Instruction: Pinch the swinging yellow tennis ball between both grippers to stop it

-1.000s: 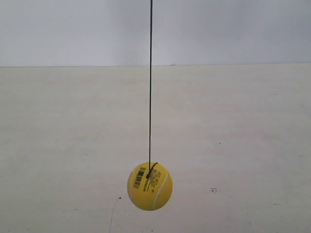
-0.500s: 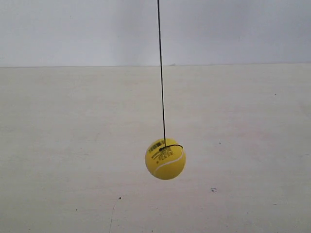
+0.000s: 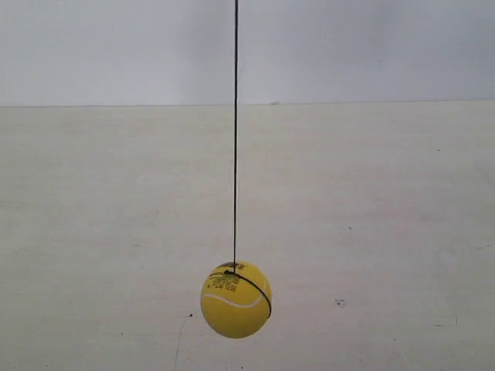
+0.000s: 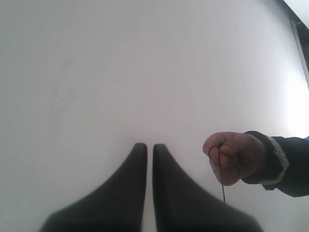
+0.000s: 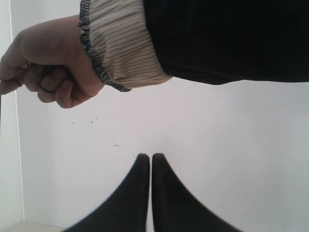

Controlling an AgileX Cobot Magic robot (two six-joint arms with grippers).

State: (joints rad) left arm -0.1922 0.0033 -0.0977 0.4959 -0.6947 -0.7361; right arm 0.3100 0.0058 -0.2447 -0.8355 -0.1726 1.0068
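Note:
The yellow tennis ball hangs low in the exterior view on a thin black string running straight up out of frame. No gripper or arm shows in that view. In the left wrist view my left gripper has its two black tapered tips nearly touching, nothing between them. A person's hand holds the string off to one side. In the right wrist view my right gripper is likewise shut and empty, with the hand beyond it. The ball is out of both wrist views.
A pale tabletop spreads beneath the ball and meets a white wall behind. The person's dark sleeve with a ribbed beige cuff spans the right wrist view, and the dark sleeve shows in the left wrist view.
The ball has swung from the lower middle up and to the right, then back down to lower left of centre, turning so the barcode label no longer faces the camera.

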